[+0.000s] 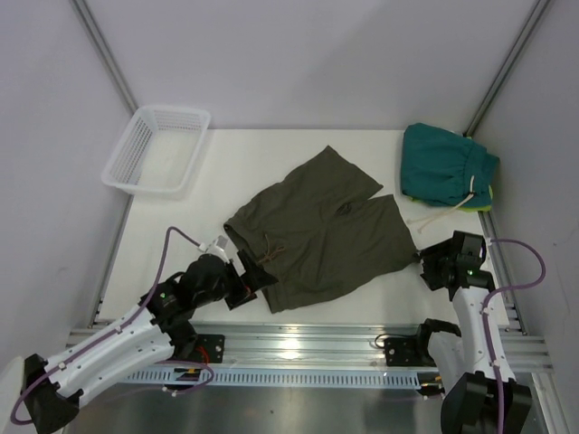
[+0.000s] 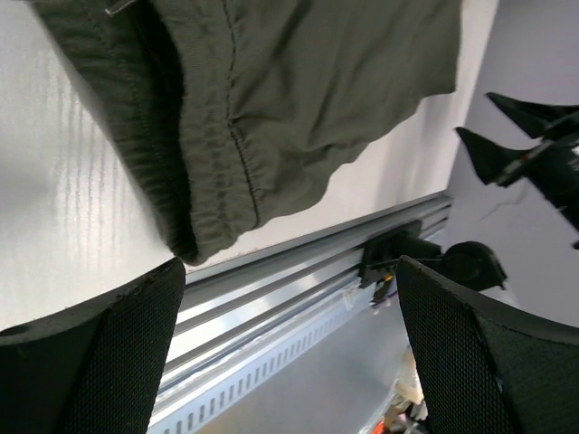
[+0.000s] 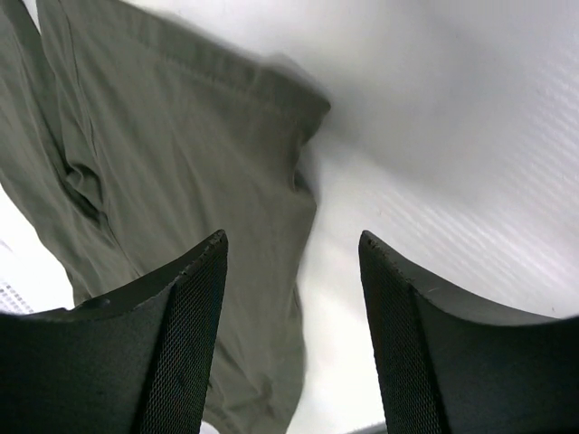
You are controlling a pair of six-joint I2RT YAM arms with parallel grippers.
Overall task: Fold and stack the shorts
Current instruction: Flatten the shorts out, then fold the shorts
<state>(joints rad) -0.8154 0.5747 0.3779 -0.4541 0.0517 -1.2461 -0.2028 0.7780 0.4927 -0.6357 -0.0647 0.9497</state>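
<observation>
The olive-green shorts (image 1: pixel 317 226) lie spread flat on the white table, with the waist and dark drawstring toward the near left and the legs toward the far right. My left gripper (image 1: pixel 257 277) is open and empty at the near-left waist corner. In the left wrist view the waistband (image 2: pixel 208 163) lies just beyond that open gripper (image 2: pixel 289 353). My right gripper (image 1: pixel 425 262) is open and empty beside the right leg's hem. In the right wrist view the hem corner (image 3: pixel 181 154) lies ahead of that gripper (image 3: pixel 291 298). The folded teal shorts (image 1: pixel 448 165) with a white drawstring sit at the back right.
A white plastic basket (image 1: pixel 156 149) stands at the table's back left corner. A metal rail (image 1: pixel 308 344) runs along the near edge and also shows in the left wrist view (image 2: pixel 298 271). Grey walls enclose the table on three sides.
</observation>
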